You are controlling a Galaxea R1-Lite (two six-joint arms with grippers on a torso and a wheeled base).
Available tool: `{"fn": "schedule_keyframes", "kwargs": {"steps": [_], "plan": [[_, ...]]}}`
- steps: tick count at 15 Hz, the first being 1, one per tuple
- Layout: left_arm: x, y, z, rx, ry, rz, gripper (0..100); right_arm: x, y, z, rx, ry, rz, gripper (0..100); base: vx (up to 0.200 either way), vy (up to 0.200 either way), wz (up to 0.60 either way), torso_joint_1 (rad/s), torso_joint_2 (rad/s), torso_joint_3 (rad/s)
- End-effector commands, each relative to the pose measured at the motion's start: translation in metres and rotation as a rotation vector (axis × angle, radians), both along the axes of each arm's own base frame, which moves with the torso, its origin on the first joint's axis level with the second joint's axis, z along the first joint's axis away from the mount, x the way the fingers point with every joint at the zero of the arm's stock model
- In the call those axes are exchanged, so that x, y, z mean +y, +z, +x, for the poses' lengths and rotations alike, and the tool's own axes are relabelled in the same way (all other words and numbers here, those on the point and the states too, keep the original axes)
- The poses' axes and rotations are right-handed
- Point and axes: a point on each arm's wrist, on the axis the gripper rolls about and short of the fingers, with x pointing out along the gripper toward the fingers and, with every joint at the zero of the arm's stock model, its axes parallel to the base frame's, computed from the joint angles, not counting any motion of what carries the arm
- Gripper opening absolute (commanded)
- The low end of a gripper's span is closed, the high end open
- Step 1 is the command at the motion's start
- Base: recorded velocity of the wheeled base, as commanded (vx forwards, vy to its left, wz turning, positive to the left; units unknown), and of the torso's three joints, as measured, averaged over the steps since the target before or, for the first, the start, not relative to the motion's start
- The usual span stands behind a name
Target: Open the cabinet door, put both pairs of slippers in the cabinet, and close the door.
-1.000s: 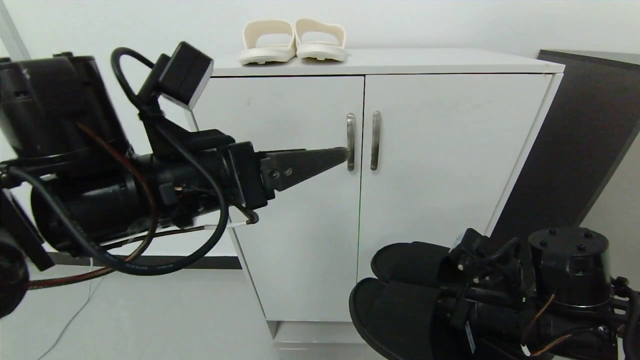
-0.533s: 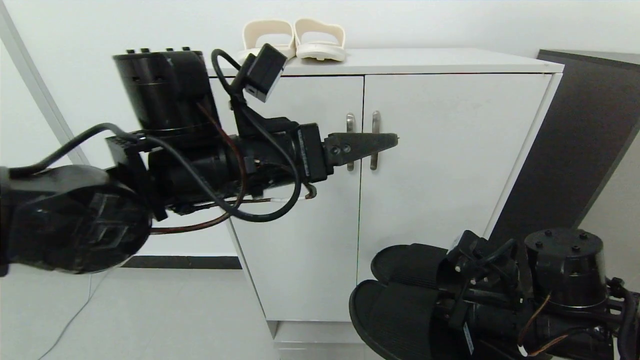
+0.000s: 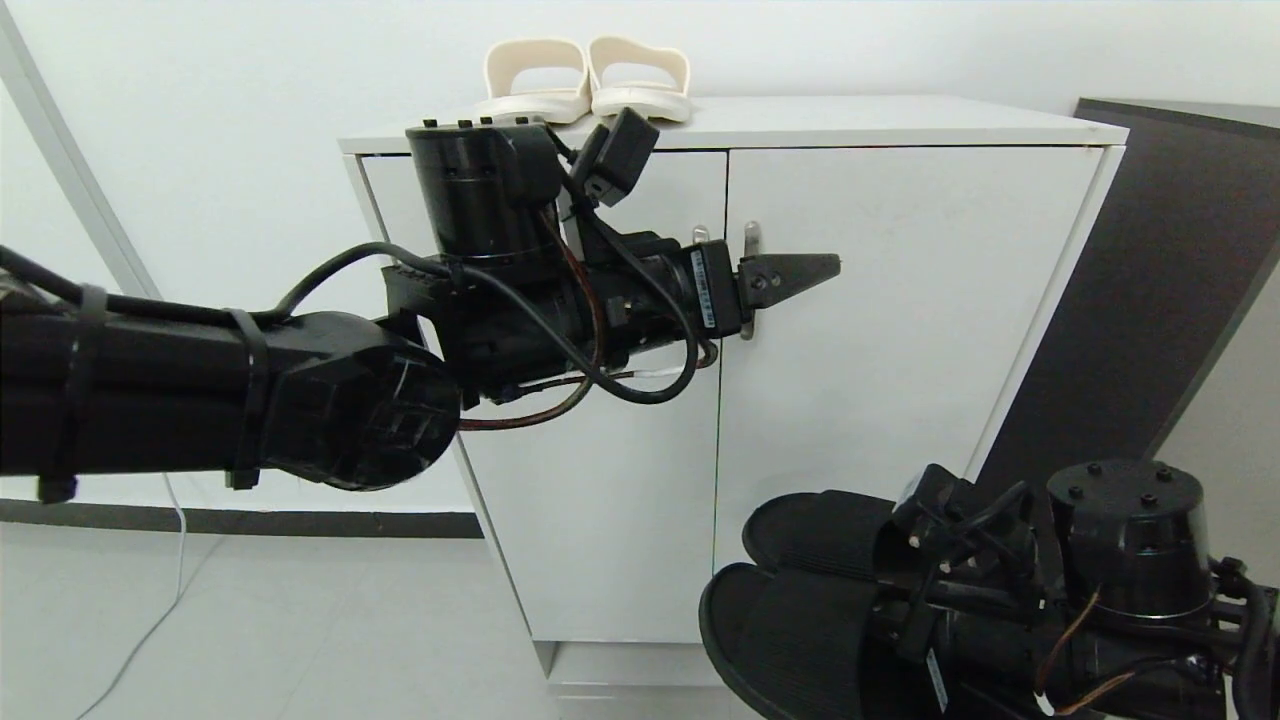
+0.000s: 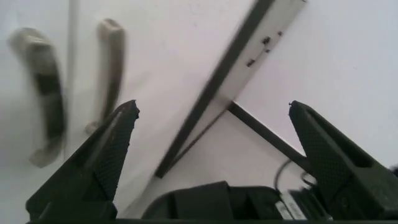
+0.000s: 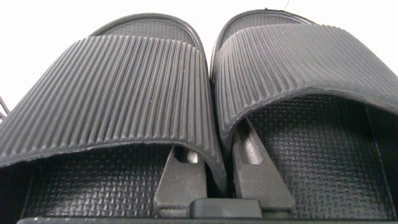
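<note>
While cabinet doors (image 3: 900,380) stand closed, left gripper (image 3: 820,268) gapes wide near handles (image 3: 751,236); right gripper (image 5: 221,179) clamps black slippers (image 3: 800,610); white slippers (image 3: 585,82) wait atop.

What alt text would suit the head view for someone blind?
A white cabinet, shut, with cream slippers on top. The open left gripper hovers by its handles; the right gripper holds black slippers low down.

The cabinet (image 3: 900,350) is white, its handles (image 4: 111,68) silver. The cream slippers (image 3: 585,85) are plain; the black slippers (image 5: 124,93) show ribbing on top and cross-hatching inside.
</note>
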Motion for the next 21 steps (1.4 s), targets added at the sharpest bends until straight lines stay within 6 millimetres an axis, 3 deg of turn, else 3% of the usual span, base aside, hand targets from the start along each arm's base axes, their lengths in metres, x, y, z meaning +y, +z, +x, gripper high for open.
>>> {"fn": "schedule_keyframes", "kwargs": {"steps": [1,7,15,16,19,21], "plan": [[-0.003,-0.004,0.009,0.006,0.073,0.002,100,0.000,0.000,0.000,0.001,0.000,-0.001,0,0.000,0.000,0.00,0.000,0.00,0.000],[-0.001,-0.003,0.024,0.017,0.116,0.014,100,0.000,0.000,-0.001,0.001,0.002,-0.001,0,0.000,0.000,0.00,0.000,0.00,0.000],[-0.016,-0.019,0.044,0.032,0.115,0.027,100,-0.001,-0.002,-0.001,0.007,0.000,-0.006,0,0.000,0.000,0.00,0.000,0.00,0.000],[-0.016,-0.019,0.044,0.032,0.115,0.027,0,-0.001,-0.003,-0.002,0.011,0.000,-0.009,0,0.000,0.000,0.00,0.000,0.00,0.000],[-0.014,-0.017,0.041,0.030,0.113,0.025,0,-0.003,-0.006,-0.004,0.020,0.005,-0.014,0,0.000,0.000,0.00,0.000,0.00,0.000],[-0.013,-0.012,0.028,0.026,0.095,0.022,0,-0.003,-0.005,-0.007,0.024,0.020,-0.010,0,0.000,0.000,0.00,0.000,0.00,0.000]]}}
